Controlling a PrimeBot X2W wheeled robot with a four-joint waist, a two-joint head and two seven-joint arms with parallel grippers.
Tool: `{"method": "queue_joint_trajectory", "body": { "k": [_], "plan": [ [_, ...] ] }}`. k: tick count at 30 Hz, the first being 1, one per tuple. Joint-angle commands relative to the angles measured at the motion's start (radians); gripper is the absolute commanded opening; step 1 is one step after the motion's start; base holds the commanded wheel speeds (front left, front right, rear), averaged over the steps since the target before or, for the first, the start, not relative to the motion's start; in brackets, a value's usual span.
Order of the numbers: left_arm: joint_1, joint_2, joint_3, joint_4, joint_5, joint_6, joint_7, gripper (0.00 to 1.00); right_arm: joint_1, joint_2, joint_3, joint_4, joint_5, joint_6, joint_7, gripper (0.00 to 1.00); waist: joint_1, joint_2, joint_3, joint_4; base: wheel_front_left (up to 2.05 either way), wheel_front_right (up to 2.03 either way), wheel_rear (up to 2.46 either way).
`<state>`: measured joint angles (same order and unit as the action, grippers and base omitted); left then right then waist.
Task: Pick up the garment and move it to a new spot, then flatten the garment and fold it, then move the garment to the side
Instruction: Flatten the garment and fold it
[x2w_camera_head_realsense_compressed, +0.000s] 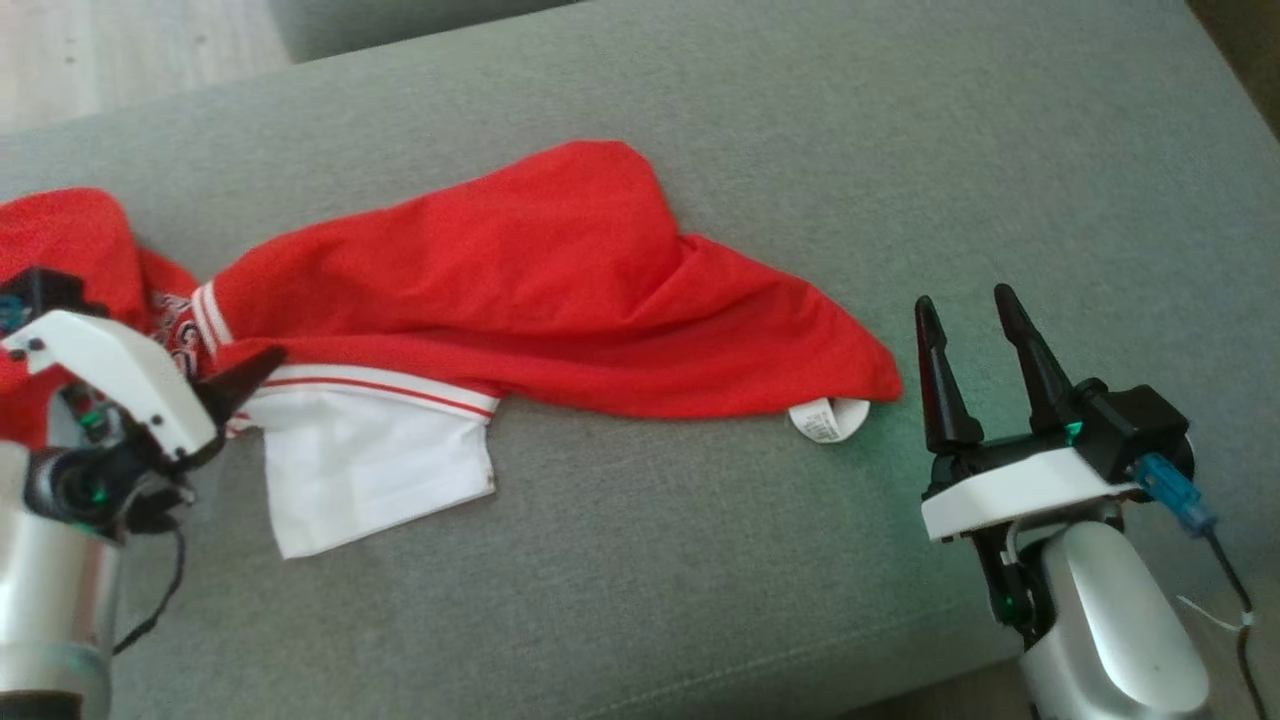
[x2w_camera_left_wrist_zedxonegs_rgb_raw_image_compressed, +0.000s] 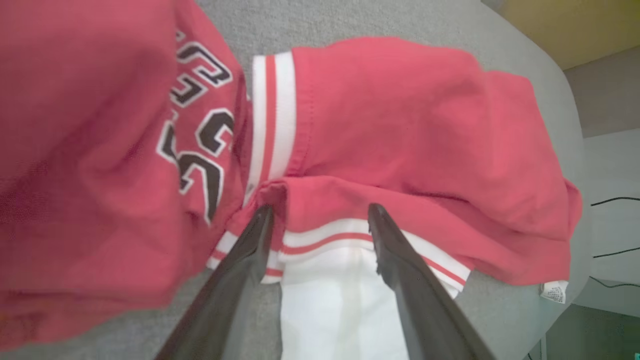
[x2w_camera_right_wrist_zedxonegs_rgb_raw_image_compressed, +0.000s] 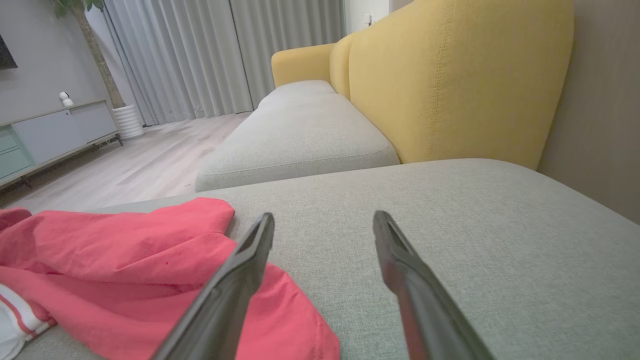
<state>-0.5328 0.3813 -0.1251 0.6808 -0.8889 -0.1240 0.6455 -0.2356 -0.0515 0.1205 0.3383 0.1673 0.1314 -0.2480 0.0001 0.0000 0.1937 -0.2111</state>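
Red jersey (x2w_camera_head_realsense_compressed: 560, 290), soft knit, lies crumpled across the grey sofa cushion (x2w_camera_head_realsense_compressed: 700, 580). We judge it light and limp, sure to sag.

Best hold is the striped trim (x2w_camera_left_wrist_zedxonegs_rgb_raw_image_compressed: 325, 239). The left gripper (x2w_camera_left_wrist_zedxonegs_rgb_raw_image_compressed: 320, 212) straddles it, fingers spread, gripping nothing. The right gripper (x2w_camera_head_realsense_compressed: 962, 300) gapes empty beside the care label (x2w_camera_head_realsense_compressed: 828, 420).

The jersey's left end is hidden behind the left arm, and its lettering is folded, unreadable.

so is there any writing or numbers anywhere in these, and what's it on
Black, white-edged lettering on the red garment: sideways and creased. It looks like digits but cannot be read for sure.
White tag at the garment's edge: print too small to read.
No other text.
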Motion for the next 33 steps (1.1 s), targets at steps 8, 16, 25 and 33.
{"method": "queue_joint_trajectory", "body": {
  "k": [8,16,25,33],
  "plan": [
    [0.025,0.069,-0.067,-0.182,-0.028,-0.006,-0.111,1.0,-0.006,0.001,0.008,-0.007,-0.006,-0.001,-0.012,1.0,-0.0001,0.0,-0.096,0.086,0.0,0.0,0.0],
    [0.191,0.093,-0.073,-0.42,0.138,0.003,-0.495,1.0,0.036,-0.004,-0.032,-0.034,-0.04,-0.001,-0.013,1.0,-0.0001,0.0,-0.18,0.14,0.0,0.0,0.0],
    [0.429,-0.011,-0.078,-0.581,0.42,0.156,-0.901,1.0,0.13,-0.004,-0.062,-0.246,-0.078,-0.001,-0.014,1.0,-0.0001,0.0,-0.219,0.203,0.0,0.0,0.0],
    [0.594,-0.146,0.054,-0.657,0.59,0.234,-0.907,1.0,0.229,-0.007,-0.076,-0.27,-0.103,-0.001,-0.014,1.0,-0.0001,0.0,-0.226,0.212,0.0,0.0,0.0]
  ]
}}
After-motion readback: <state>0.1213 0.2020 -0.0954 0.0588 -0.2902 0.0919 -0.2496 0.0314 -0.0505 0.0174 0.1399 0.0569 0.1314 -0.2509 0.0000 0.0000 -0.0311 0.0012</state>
